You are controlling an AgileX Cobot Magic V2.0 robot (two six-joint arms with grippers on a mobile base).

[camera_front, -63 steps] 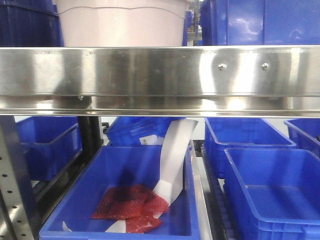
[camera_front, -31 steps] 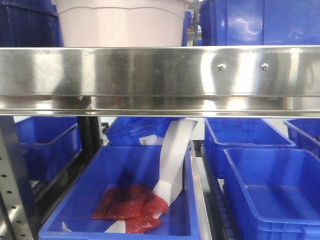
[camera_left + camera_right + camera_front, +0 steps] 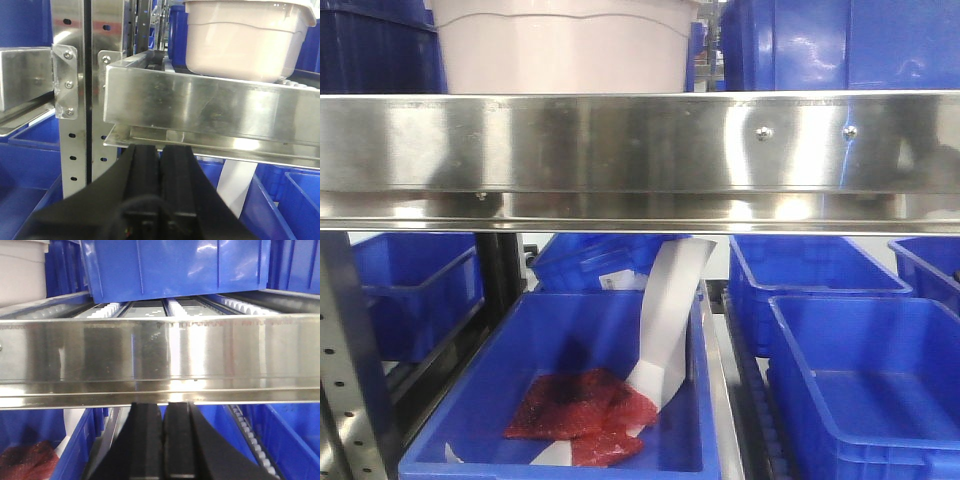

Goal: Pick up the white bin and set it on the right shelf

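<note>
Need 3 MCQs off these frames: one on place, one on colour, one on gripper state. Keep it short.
1. Where does the white bin sit?
A. On the shelf above the steel front rail
B. In a blue bin below
C. On the floor

2. What colour is the crumpled material in the lower blue bin?
A. Green
B. Red
C. Yellow

3. How do the left gripper and right gripper stand?
A. Both wide open
B. Both clamped on the white bin
C. Both shut on nothing

Answers: 1 A, the front view shows it above the rail. 2 B, it is plainly red. 3 C, in both wrist views the fingers meet below the rail.
</note>
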